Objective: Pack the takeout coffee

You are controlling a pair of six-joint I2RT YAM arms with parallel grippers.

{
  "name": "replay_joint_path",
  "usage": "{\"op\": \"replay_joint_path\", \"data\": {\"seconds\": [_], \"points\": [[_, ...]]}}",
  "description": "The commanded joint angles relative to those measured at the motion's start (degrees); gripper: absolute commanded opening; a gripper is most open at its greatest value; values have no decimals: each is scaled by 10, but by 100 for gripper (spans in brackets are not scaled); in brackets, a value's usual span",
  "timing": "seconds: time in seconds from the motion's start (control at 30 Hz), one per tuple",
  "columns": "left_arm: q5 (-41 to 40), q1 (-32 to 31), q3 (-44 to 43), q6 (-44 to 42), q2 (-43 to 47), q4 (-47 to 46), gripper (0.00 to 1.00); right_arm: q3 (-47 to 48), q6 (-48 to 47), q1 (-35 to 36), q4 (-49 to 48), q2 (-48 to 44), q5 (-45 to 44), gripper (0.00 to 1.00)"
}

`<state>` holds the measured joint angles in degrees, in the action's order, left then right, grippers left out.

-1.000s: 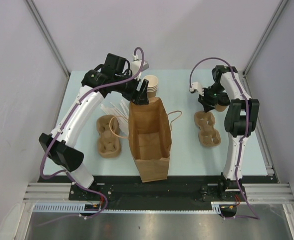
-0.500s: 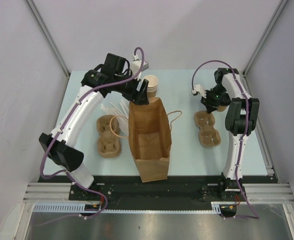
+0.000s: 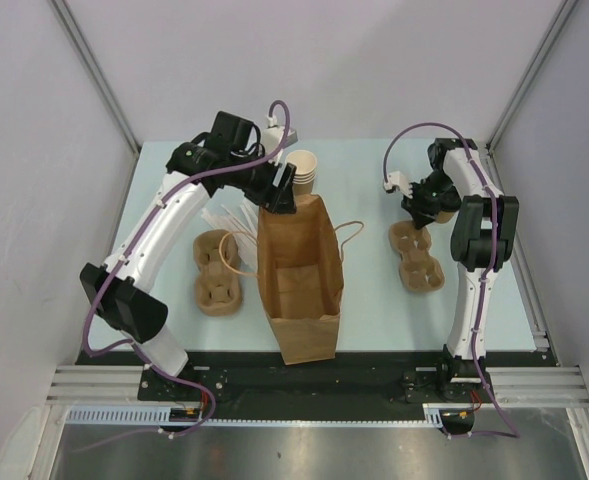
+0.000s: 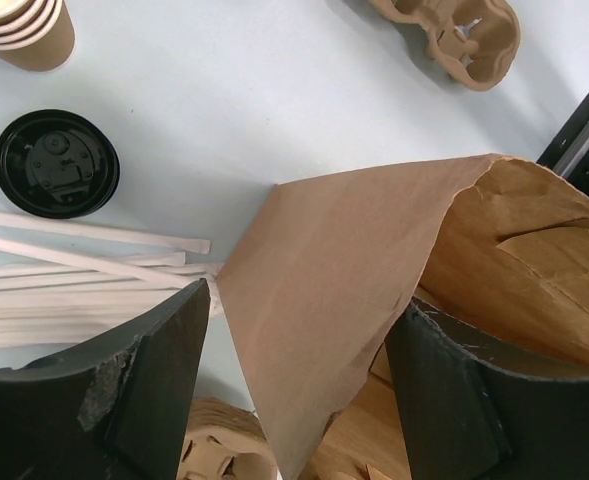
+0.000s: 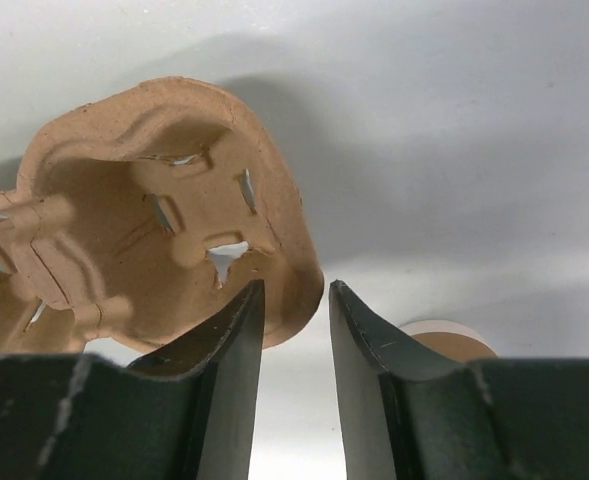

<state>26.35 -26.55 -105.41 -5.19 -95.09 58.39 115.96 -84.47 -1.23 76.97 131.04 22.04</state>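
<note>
The left gripper (image 4: 299, 330), wide, straddles the bag (image 4: 354, 260) wall, probably to open it; the right gripper (image 5: 296, 295), narrow, sits at a tray (image 5: 154, 200) rim, grip unclear.

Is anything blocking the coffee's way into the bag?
Nothing visible covers the bag's open mouth. Only the left gripper sits at its far rim, jaws open around the paper wall. The black lid lies outside that rim, beside the straws.
</note>
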Motion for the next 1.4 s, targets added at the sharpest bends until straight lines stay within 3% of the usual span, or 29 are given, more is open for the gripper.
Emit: {"op": "replay_joint_path", "data": {"seconds": [0.0, 0.1, 0.17, 0.23, 0.67, 0.8, 0.9, 1.0, 1.13, 1.37], "points": [[19, 3, 4, -12, 17, -12, 73, 1, -6, 3, 71, 0, 1, 36], [17, 4, 7, -14, 18, -12, 73, 1, -5, 2, 70, -2, 4, 26], [15, 4, 12, -13, 20, -13, 72, 5, -2, 1, 73, -5, 9, 8], [14, 5, 16, -11, 24, -16, 70, 15, 13, -1, 79, -12, 19, 0], [-20, 9, 36, 1, 37, -52, 66, 117, 224, -59, 99, -199, 144, 0], [-22, 9, 57, 12, 48, -72, 63, 214, 313, -78, 95, -256, 190, 0], [-21, 9, 62, 14, 54, -78, 61, 283, 441, -106, 47, -278, 238, 0], [-22, 9, 69, 17, 58, -85, 61, 298, 565, -112, -72, -329, 276, 0], [-19, 8, 73, 22, 61, -91, 57, 243, 658, -56, -239, -404, 273, 0], [-30, 7, 67, 28, 63, -98, 40, 253, 739, 80, -340, -444, 240, 0]]}}
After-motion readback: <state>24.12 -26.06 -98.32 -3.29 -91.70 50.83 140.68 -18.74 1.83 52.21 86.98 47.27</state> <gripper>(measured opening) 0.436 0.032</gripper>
